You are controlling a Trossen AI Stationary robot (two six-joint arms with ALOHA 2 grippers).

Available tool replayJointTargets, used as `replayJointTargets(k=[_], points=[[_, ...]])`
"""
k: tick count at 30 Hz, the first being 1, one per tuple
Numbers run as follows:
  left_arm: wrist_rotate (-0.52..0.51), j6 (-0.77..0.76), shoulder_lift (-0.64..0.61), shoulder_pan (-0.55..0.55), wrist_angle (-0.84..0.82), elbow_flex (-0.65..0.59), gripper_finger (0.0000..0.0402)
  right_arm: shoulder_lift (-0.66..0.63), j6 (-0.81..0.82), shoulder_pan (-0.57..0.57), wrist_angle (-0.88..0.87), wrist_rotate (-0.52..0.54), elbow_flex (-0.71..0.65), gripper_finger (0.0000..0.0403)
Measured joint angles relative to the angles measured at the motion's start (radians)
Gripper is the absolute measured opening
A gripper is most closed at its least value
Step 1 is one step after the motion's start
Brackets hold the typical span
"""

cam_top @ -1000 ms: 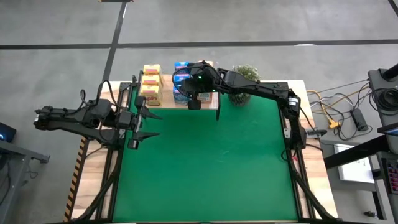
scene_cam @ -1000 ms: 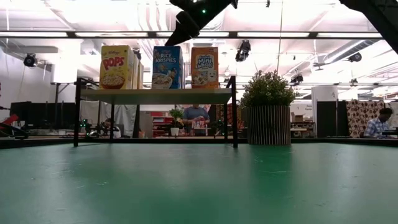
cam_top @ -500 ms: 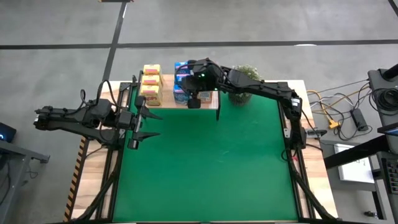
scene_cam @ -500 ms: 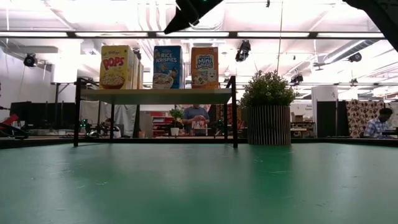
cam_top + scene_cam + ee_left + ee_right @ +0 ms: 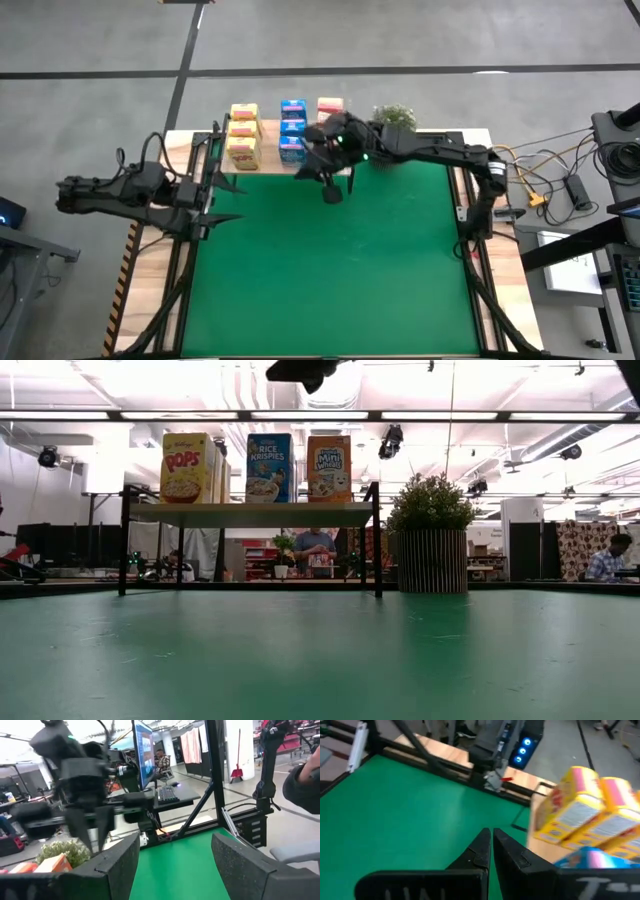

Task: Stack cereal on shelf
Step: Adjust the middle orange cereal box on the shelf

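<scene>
The shelf (image 5: 250,513), a light-wood board on thin black legs, stands at the table's far edge. On it stand rows of cereal: yellow boxes (image 5: 243,135), blue boxes (image 5: 292,128) and orange-red boxes (image 5: 330,104), the last partly hidden under my right arm. My right gripper (image 5: 331,190) hangs shut and empty over the green mat, just in front of the shelf and above its top. My left gripper (image 5: 225,201) stands open and empty at the table's left edge, pointing level toward the right.
A small green potted plant (image 5: 432,545) stands right of the shelf at the far edge. Black frame bars (image 5: 178,270) run along the table's left and right sides. The green mat (image 5: 330,280) lies bare in front of the shelf. People sit in the room beyond.
My right gripper has drawn back from over the blue boxes toward the table's near edge, risen and tipped less steeply downward. My left gripper has pulled back toward the table's left edge, still open. The boxes have not moved.
</scene>
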Motion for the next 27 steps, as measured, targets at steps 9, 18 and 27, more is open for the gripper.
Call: replayJointTargets(k=[9,18,27], points=[[-0.076,-0.051,-0.189,0.000,0.017,-0.156,0.0231,-0.215,0.004,0.060,0.350,-0.001,-0.505,0.0008],[-0.087,-0.083,-0.320,0.000,0.018,-0.248,0.0231,-0.445,0.071,0.076,0.672,-0.008,-0.906,0.0008],[-0.087,-0.049,-0.431,0.000,0.010,-0.334,0.0231,-0.655,0.127,0.076,0.937,-0.008,-1.224,0.0008]])
